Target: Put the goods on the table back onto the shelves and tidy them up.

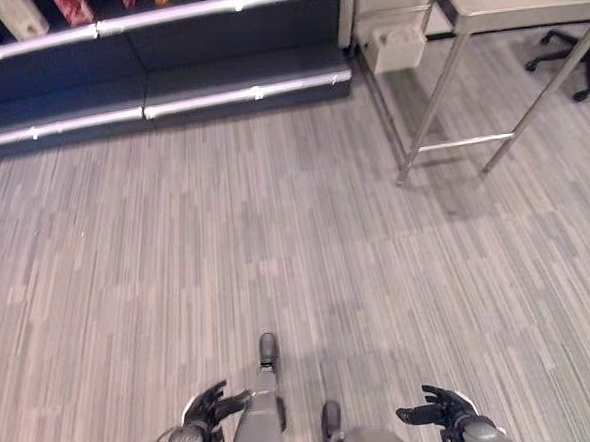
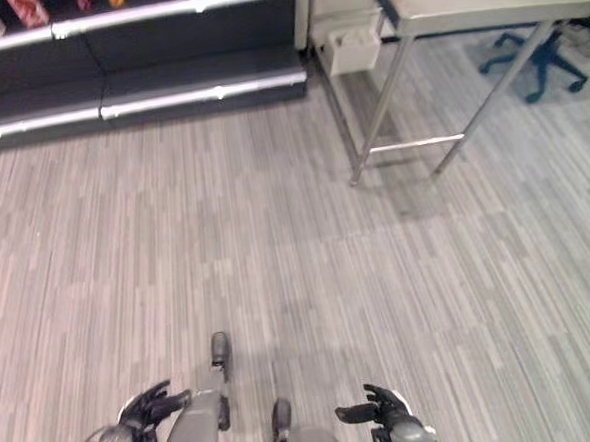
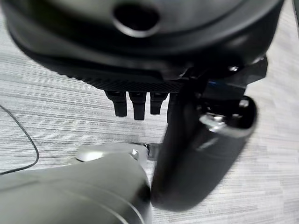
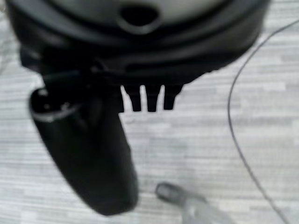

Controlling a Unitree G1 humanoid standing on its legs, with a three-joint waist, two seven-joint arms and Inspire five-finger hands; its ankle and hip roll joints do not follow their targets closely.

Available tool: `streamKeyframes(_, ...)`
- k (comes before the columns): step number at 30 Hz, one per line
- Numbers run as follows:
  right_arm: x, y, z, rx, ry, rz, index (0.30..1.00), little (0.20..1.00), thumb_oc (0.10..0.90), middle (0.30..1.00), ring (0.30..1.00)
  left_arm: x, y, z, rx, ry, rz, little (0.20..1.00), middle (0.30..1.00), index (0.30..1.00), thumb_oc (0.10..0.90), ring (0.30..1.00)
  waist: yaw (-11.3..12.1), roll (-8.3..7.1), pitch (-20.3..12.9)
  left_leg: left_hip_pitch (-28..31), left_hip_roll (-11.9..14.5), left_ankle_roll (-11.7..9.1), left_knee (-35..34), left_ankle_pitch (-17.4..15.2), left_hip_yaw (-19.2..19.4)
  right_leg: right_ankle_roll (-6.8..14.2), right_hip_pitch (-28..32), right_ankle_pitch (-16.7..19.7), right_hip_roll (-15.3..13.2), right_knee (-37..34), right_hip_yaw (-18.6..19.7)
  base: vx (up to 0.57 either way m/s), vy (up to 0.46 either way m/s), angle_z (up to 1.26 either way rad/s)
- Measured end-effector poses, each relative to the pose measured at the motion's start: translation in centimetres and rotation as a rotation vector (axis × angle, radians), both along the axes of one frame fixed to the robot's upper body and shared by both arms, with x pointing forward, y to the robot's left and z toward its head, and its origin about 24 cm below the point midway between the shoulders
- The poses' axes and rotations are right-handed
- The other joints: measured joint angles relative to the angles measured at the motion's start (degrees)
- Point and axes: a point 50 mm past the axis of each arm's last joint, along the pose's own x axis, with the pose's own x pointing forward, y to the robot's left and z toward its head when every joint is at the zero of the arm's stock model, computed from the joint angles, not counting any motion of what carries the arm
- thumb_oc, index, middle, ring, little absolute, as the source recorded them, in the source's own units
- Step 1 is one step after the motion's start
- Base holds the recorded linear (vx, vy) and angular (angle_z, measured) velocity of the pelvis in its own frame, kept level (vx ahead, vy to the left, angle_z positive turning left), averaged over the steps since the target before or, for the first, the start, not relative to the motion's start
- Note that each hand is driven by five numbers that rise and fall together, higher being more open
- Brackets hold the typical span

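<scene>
Left eye view shows you both dark hands — left hand (image 1: 208, 407), right hand (image 1: 439, 409) — loosely spread, holding nothing; colourful upright packets (image 1: 22, 14) line the dark shelf (image 1: 214, 46).

Soft, even overhead light falls on the grey floor (image 1: 276, 242). Bright glare streaks run along the shelves' (image 1: 154, 49) front edges. The desk (image 1: 522, 7) casts a faint shadow beneath it. Both wrist views are blurred up close; each robot hand is out of focus.
</scene>
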Motion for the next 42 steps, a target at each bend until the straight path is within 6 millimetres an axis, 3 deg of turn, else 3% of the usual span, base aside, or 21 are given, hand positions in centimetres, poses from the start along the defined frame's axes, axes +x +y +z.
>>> streamKeyframes(2, 0.6, 0.0, 0.2, -0.008, -0.01, -0.004, 0.9, 0.9, 0.8, 0.9, 0.9, -1.9, 0.7, -0.7, 0.015, 0.07, 0.031, 0.9, 0.9, 0.9, 0.8, 0.9, 2.0, -0.28, -0.8, 2.1, -1.0, 1.4, 0.5, -0.4, 2.5, 0.3, 2.8, 0.3, -0.3, -2.2, 4.4, 0.5, 0.29, -1.08)
streamKeyframes(7, -2.6, 0.2, -1.0, 0.006, 0.072, -0.032, 0.9, 0.9, 0.8, 0.9, 0.9, -10.4, 0.1, -2.9, -0.02, 0.354, 0.1, 0.9, 0.9, 0.9, 0.8, 0.9, 1.7, -2.52, -8.4, 10.6, -9.3, 11.4, 0.3, -0.1, 5.5, 5.5, 8.5, -4.5, -3.0, 0.7, 6.5, 0.43, 0.276, -0.52)
streamKeyframes(8, -3.1, 0.2, -1.2, 0.006, 0.09, -0.04, 0.9, 0.9, 0.8, 0.9, 0.9, -10.7, 0.1, -3.0, -0.017, 0.366, 0.09, 0.9, 0.9, 0.9, 0.8, 0.9, 1.4, -1.2, -9.0, 12.4, -8.0, 14.7, 0.2, 3.1, 5.1, 7.5, 7.2, -6.4, -2.0, 7.5, 5.2, 0.16, 0.173, -0.12)
streamKeyframes(11, -4.3, 1.3, -1.9, 0.04, 0.122, -0.015, 0.9, 0.9, 0.8, 0.9, 0.9, -9.9, 1.5, -2.4, 0.035, 0.338, 0.033, 0.9, 0.9, 0.9, 0.8, 0.9, 0.6, -3.9, -11.4, 16.5, -10.2, 16.8, 0.6, 0.0, 4.7, 11.7, -3.5, -7.4, -6.6, 36.1, 3.0, 0.24, 0.308, 0.07)
streamKeyframes(13, -4.0, 0.9, -1.6, 0.031, 0.103, -0.039, 0.9, 0.9, 0.8, 0.9, 0.9, -7.5, 1.6, -2.0, 0.052, 0.284, -0.017, 0.9, 0.9, 0.9, 0.8, 0.9, -1.4, -4.12, -10.6, 19.4, -12.5, 17.1, 0.7, -0.8, 2.2, 10.2, -12.2, -2.9, -11.7, 55.0, -0.9, 0.21, 0.191, 0.66)
streamKeyframes(15, -3.5, 0.5, -1.3, 0.018, 0.088, -0.032, 0.9, 0.9, 0.8, 0.9, 0.9, -4.7, 0.8, -1.5, 0.044, 0.181, -0.055, 0.9, 0.9, 0.9, 0.8, 0.9, -1.3, -0.94, -9.4, 21.9, -12.1, 19.0, 1.2, -4.1, -0.2, 9.5, -17.4, -4.7, -13.2, 56.1, 0.9, 0.31, 0.099, 0.24)
streamKeyframes(19, -0.8, -0.5, -0.1, -0.007, -0.004, -0.025, 0.9, 0.9, 0.8, 0.9, 0.9, -1.4, 0.9, -0.4, 0.057, 0.088, -0.071, 0.9, 0.9, 0.9, 0.8, 0.9, -5.3, 2.62, -5.3, 26.6, -10.6, 16.4, 0.7, -5.6, -3.8, 9.8, -23.8, -6.3, -10.6, 37.1, 3.5, 0.36, 0.014, 0.47)
streamKeyframes(21, -1.1, 0.1, -0.4, 0.009, 0.017, -0.009, 0.9, 0.9, 0.8, 0.9, 0.9, -1.2, 1.1, -0.3, 0.069, 0.082, -0.074, 0.9, 0.9, 0.9, 0.8, 0.9, -6.5, 0.26, -4.7, 28.8, -11.6, 17.3, 1.9, -10.6, -4.1, 10.0, -29.2, -2.8, -8.3, 27.5, 4.2, 0.58, 0.004, 0.03)
streamKeyframes(23, -2.2, 0.7, -1.0, 0.029, 0.056, -0.024, 0.9, 0.9, 0.8, 0.9, 0.9, -2.4, 1.5, -0.7, 0.085, 0.146, -0.086, 0.9, 0.9, 0.9, 0.8, 0.9, -8.2, -1.51, -3.7, 31.9, -11.8, 16.8, 2.6, -14.5, -6.1, 12.9, -28.0, 2.2, -6.5, 5.4, 3.4, 0.4, -0.006, 0.37)
streamKeyframes(25, -5.6, 1.1, -2.2, 0.05, 0.157, -0.07, 0.9, 0.9, 0.8, 0.9, 0.9, -3.8, 1.2, -1.2, 0.078, 0.188, -0.101, 0.9, 0.9, 0.9, 0.8, 0.9, -9.4, -3.84, -4.0, 37.4, -11.9, 14.9, 0.6, -16.4, -8.7, 12.4, -28.5, 2.5, -7.2, 4.5, -0.7, 0.5, -0.032, 0.72)
streamKeyframes(27, -8.5, 0.1, -2.5, 0.03, 0.232, -0.122, 0.9, 0.9, 0.8, 0.9, 0.9, -6.2, -0.7, -2.2, 0.031, 0.241, -0.116, 0.9, 0.9, 0.9, 0.8, 0.9, -9.3, -1.19, -5.8, 41.5, -8.2, 14.0, 0.9, -21.6, -9.5, 8.7, -28.2, 4.5, -7.7, 11.6, -13.0, 0.58, -0.094, 0.23)
streamKeyframes(28, -8.4, 0.4, -2.6, 0.037, 0.251, -0.132, 0.9, 0.9, 0.8, 0.9, 0.9, -6.4, -1.2, -2.4, 0.031, 0.259, -0.171, 0.9, 0.9, 0.9, 0.8, 0.9, -10.0, -1.06, -6.0, 42.0, -6.1, 8.7, 4.4, -19.8, -11.0, 5.7, -26.1, 6.4, -6.0, 12.4, -13.5, 0.57, -0.102, 0.22)
streamKeyframes(31, -8.2, -0.4, -2.3, 0.017, 0.228, -0.127, 0.9, 0.9, 0.8, 0.9, 0.9, -5.4, -2.0, -2.2, 0.009, 0.223, -0.198, 0.9, 0.9, 0.9, 0.8, 0.9, -10.4, -1.77, -7.3, 41.6, -6.4, 5.7, 7.4, -19.7, -12.6, -2.9, -21.0, 9.5, -4.6, 9.2, -11.4, 0.38, -0.08, 0.27)
streamKeyframes(32, -7.0, -0.9, -1.9, 0.004, 0.195, -0.124, 0.9, 0.9, 0.8, 0.9, 0.9, -4.6, -2.2, -2.0, 0.008, 0.19, -0.205, 0.9, 0.9, 0.9, 0.8, 0.9, -10.3, -0.74, -7.5, 39.8, -5.7, 3.6, 9.3, -18.4, -11.8, -2.0, -18.8, 8.5, -3.4, 7.4, -11.6, 0.24, -0.07, 0.09)
streamKeyframes(33, -6.3, -1.1, -1.8, 0.001, 0.175, -0.123, 0.9, 0.9, 0.8, 0.9, 0.9, -3.6, -2.1, -1.7, 0.016, 0.164, -0.21, 0.9, 0.9, 0.9, 0.8, 0.9, -10.5, -0.65, -7.5, 37.5, -5.4, 2.0, 13.9, -17.9, -10.9, -2.3, -16.7, 8.3, -3.1, 5.7, -11.8, 0.17, -0.069, 0.27)
streamKeyframes(35, -4.3, -1.2, -1.1, 0.003, 0.086, -0.115, 0.9, 0.9, 0.8, 0.9, 0.9, -1.1, -2.2, -0.7, 0.025, 0.052, -0.223, 0.9, 0.9, 0.9, 0.8, 0.9, -10.1, -1.8, -7.3, 22.6, -7.7, -6.4, 45.2, -15.6, -7.6, -2.5, -11.8, 8.3, -3.8, 1.5, -11.4, 0.19, -0.101, 0.13)
streamKeyframes(36, -1.9, -1.1, -0.5, 0.006, 0.027, -0.097, 0.9, 0.9, 0.8, 0.9, 0.9, 0.2, -2.6, 0.0, 0.022, -0.011, -0.235, 0.9, 0.9, 0.9, 0.8, 0.9, -8.7, -1.69, -6.1, 7.7, -8.8, -7.0, 66.0, -10.7, -6.6, -3.3, -9.8, 7.3, -3.6, 0.9, -10.4, 0.34, -0.097, -0.36)
streamKeyframes(37, -1.2, -0.7, -0.4, 0.012, 0.018, -0.081, 0.9, 0.9, 0.8, 0.9, 0.9, 0.1, -2.5, -0.1, 0.02, -0.007, -0.227, 0.9, 0.9, 0.9, 0.8, 0.9, -8.8, -2.03, -5.7, 3.9, -8.5, -6.5, 67.9, -9.2, -6.4, -3.7, -8.6, 6.9, -3.6, 0.8, -10.0, 0.39, -0.035, -0.47)
streamKeyframes(38, -0.9, -0.4, -0.4, 0.016, 0.012, -0.069, 0.9, 0.9, 0.8, 0.9, 0.9, -0.1, -2.4, -0.2, 0.018, 0.008, -0.217, 0.9, 0.9, 0.9, 0.8, 0.9, -9.0, -2.18, -5.4, 1.4, -7.5, -5.9, 67.9, -8.7, -5.8, -3.8, -7.3, 6.6, -3.6, 0.5, -9.6, 0.41, 0.036, -0.18)
streamKeyframes(40, -0.3, 0.5, -0.6, 0.038, 0.009, -0.071, 0.9, 0.9, 0.8, 0.9, 0.9, -0.3, -1.9, -0.3, 0.013, 0.024, -0.176, 0.9, 0.9, 0.9, 0.8, 0.9, -8.1, -4.02, -4.0, -0.9, -4.1, 0.6, 57.6, -11.2, 0.3, -2.3, -3.9, 5.5, -4.1, -1.4, -7.1, 0.32, 0.128, -0.31)
streamKeyframes(42, -0.8, 0.7, -0.9, 0.04, 0.046, -0.072, 0.9, 0.9, 0.8, 0.9, 0.9, -0.2, -1.4, -0.2, 0.01, 0.013, -0.142, 0.9, 0.9, 0.9, 0.8, 0.9, -5.6, -4.43, -3.4, 1.3, -2.2, 2.4, 24.4, -8.7, 0.5, 0.1, -1.4, 5.2, -3.6, -3.3, -4.3, 0.29, 0.14, -0.76)
